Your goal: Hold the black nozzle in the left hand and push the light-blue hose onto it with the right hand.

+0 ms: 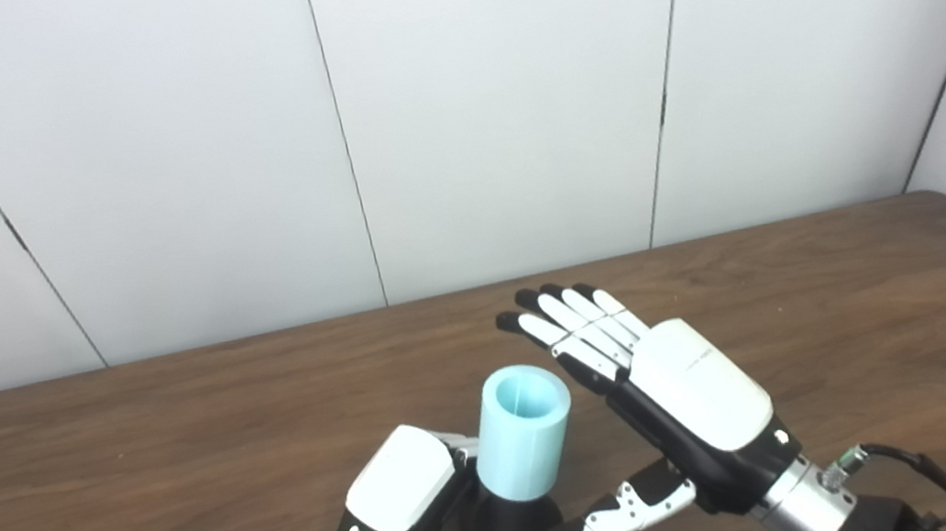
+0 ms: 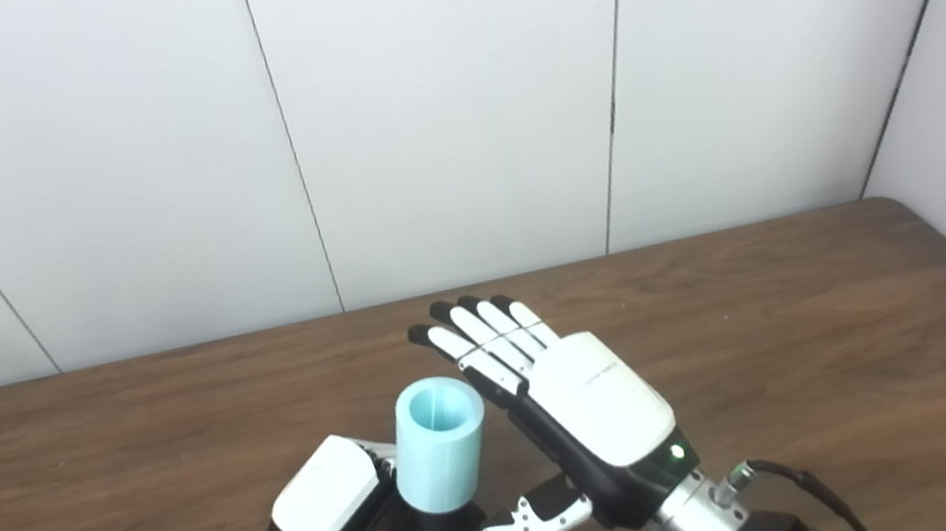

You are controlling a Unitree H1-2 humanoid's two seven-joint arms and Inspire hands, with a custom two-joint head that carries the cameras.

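The light-blue hose (image 1: 524,432) is a short wide tube standing upright, its lower end seated on the black nozzle (image 1: 510,529). My left hand (image 1: 401,489) is shut on the black nozzle from the left, low near the bottom edge. My right hand (image 1: 676,394) is open just right of the hose, fingers (image 1: 569,321) stretched flat toward the wall and thumb (image 1: 627,508) reaching under toward the nozzle. In the right eye view the same hose (image 2: 441,444), left hand (image 2: 326,504) and right hand (image 2: 590,406) appear, the right hand's fingers apart from the hose.
The brown wooden table (image 1: 859,313) runs to a white panelled wall (image 1: 495,96) at the back and ends at a rounded corner at the right. Cables (image 1: 917,462) trail from both wrists.
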